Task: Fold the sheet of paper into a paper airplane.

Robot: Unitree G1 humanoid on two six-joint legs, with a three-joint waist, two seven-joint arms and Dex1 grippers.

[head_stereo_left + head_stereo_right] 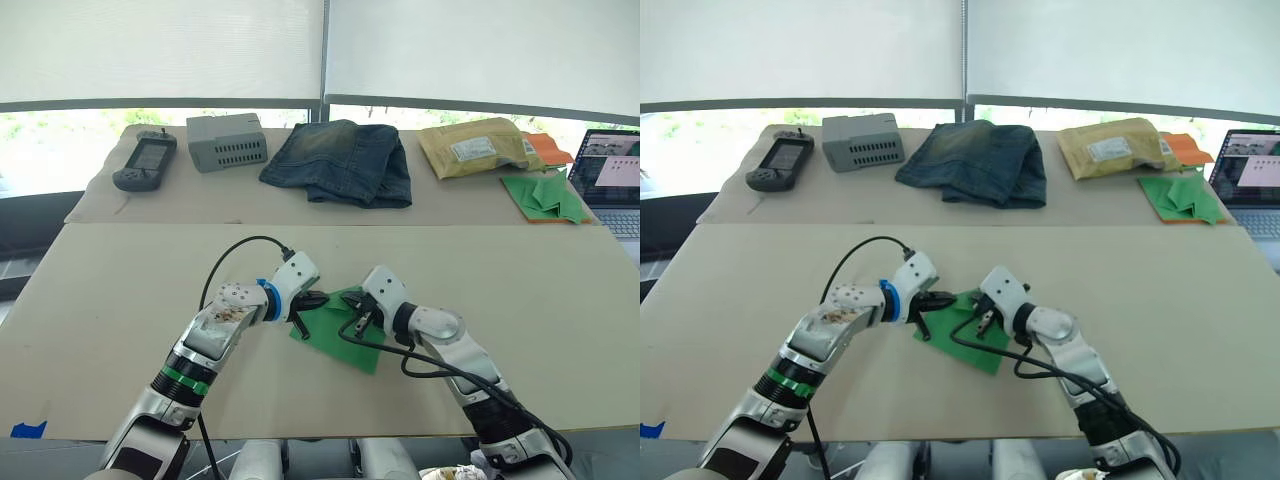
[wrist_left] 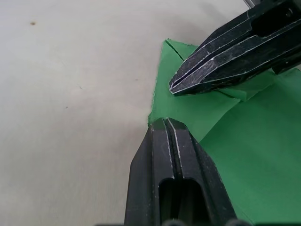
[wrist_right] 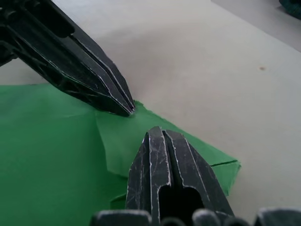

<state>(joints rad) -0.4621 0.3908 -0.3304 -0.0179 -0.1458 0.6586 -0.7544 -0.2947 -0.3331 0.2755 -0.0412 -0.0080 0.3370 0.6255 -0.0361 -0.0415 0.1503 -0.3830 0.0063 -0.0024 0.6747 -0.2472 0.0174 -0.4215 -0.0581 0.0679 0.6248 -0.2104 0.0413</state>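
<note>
Left gripper point(image 1: 312, 300): fingers pressed together, tip down on the sheet's left edge — we see nothing held between them.
Sheet of paper point(image 1: 345, 338): green, partly folded, flat on the near table point(image 1: 120, 290) between our two grippers.
Right gripper point(image 1: 358, 320): fingers closed, tip pressing the folded flap — gripping nothing.

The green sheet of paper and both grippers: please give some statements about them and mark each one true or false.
1. The sheet of paper lies on the near table. True.
2. The left gripper has its fingers wide open. False: they are shut, tips at the sheet's edge.
3. The right gripper is shut, its tip over a folded flap. True.
4. The jeans lie on the sheet. False: they are on the far table.
5. The sheet is already a narrow pointed airplane. False: only a corner looks folded.
</note>
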